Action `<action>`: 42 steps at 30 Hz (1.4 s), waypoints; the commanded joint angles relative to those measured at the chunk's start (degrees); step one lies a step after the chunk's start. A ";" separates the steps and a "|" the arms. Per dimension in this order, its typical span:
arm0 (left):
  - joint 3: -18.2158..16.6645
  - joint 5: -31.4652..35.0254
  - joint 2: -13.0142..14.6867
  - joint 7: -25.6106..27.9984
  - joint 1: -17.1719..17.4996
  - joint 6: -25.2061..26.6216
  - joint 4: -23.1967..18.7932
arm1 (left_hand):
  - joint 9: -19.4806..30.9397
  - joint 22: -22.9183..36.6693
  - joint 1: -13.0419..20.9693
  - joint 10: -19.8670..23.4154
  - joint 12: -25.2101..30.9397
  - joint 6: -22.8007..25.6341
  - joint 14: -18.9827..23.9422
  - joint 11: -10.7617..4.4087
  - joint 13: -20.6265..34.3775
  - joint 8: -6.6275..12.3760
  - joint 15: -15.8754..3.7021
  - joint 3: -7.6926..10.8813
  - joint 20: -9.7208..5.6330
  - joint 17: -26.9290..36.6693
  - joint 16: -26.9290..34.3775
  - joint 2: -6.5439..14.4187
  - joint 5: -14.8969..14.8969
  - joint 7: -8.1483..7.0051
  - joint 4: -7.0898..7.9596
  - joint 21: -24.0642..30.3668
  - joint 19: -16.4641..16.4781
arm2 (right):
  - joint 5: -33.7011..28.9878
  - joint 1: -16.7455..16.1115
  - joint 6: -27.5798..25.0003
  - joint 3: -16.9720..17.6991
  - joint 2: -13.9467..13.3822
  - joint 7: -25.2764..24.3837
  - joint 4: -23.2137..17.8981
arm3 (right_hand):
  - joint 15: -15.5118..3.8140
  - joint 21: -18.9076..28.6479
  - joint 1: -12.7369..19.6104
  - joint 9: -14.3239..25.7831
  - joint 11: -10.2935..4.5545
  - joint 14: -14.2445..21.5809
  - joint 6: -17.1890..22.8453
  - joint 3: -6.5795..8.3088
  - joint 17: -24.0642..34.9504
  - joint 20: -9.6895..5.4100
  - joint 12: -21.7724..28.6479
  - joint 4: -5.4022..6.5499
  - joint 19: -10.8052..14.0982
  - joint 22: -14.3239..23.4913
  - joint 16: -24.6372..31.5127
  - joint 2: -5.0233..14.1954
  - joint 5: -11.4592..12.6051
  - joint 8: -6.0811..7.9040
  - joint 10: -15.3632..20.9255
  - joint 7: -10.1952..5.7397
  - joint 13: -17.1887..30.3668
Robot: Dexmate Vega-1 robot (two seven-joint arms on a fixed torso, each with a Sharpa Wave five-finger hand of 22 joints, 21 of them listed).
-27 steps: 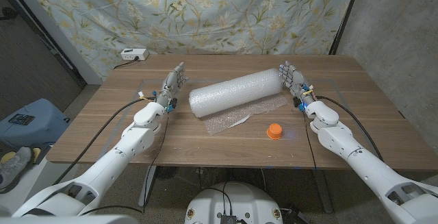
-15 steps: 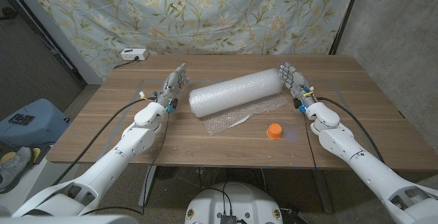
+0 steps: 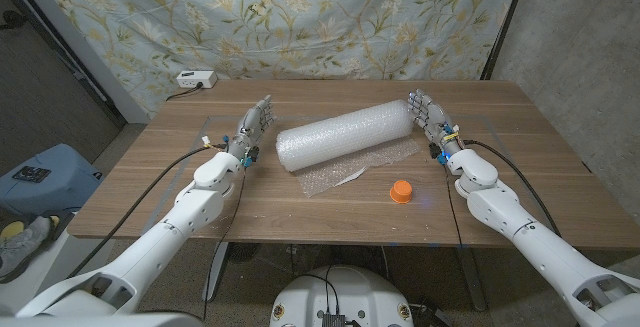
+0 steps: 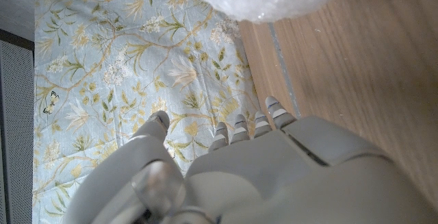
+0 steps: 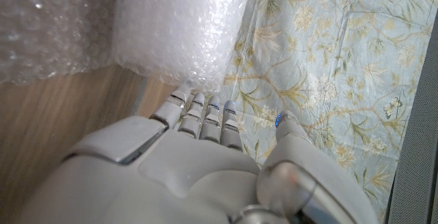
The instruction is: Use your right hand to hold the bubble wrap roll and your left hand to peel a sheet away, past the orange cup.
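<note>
Head view: bubble wrap roll [image 3: 346, 137] between left hand [image 3: 254, 127] and right hand [image 3: 425, 117].

The bubble wrap roll [image 3: 345, 138] lies slantwise across the middle of the table [image 3: 150, 182], its right end farther back. A loose sheet [image 3: 330, 178] spreads on the tabletop before the roll. The orange cup [image 3: 401, 191] stands right of the sheet, nearer the front edge. The left hand [image 3: 253, 127] is beside the roll's left end, the right hand [image 3: 425, 117] beside its right end. A small box [image 3: 195, 80] sits at the back left corner.
</note>
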 commanded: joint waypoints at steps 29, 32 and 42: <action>-0.32 -0.82 1.50 -0.63 1.72 1.10 -2.67 | 0.11 0.05 1.26 0.73 0.34 0.09 0.35 0.46 -0.18 0.05 0.59 0.37 0.40 0.22 0.15 -0.40 0.39 0.40 -1.67 -0.73 0.47 | -10.88 3.83 8.18 -2.47 -3.77 3.96 -1.27 | 2.13 -0.32 1.46 0.17 0.91 -2.03 -0.21 0.60 -0.69 1.50 -0.36 -1.43 -2.30 0.09 -0.54 -0.60 0.00 -0.10 -1.30 -0.05 0.14; -0.33 -0.99 1.55 -0.43 1.91 1.48 -2.94 | 0.11 0.05 1.30 0.79 0.35 0.13 0.40 0.55 -0.20 0.06 0.62 0.39 0.40 0.21 0.16 -0.42 0.40 0.45 -1.80 -0.77 0.47 | -11.01 4.57 8.40 -2.88 -3.48 4.63 0.25 | 2.25 -0.30 1.49 0.17 0.92 -2.04 -0.23 0.60 -0.73 1.53 -0.35 -1.51 -2.34 0.09 -0.50 -0.64 0.00 -0.11 -1.36 -0.18 0.14; -0.16 -1.28 1.61 -0.69 1.06 2.66 -2.80 | 0.11 0.05 1.49 0.88 0.34 0.22 0.51 0.55 -0.26 0.06 0.66 0.49 0.38 0.21 0.16 -0.46 0.45 0.32 -2.28 -0.94 0.51 | -12.01 10.19 8.96 -5.38 -0.98 7.84 11.17 | 2.41 -0.10 1.48 0.18 0.88 -1.85 -0.06 0.62 -0.81 1.97 -0.26 -1.62 -2.12 0.10 -0.25 -0.57 0.00 -0.03 -1.31 -0.22 0.14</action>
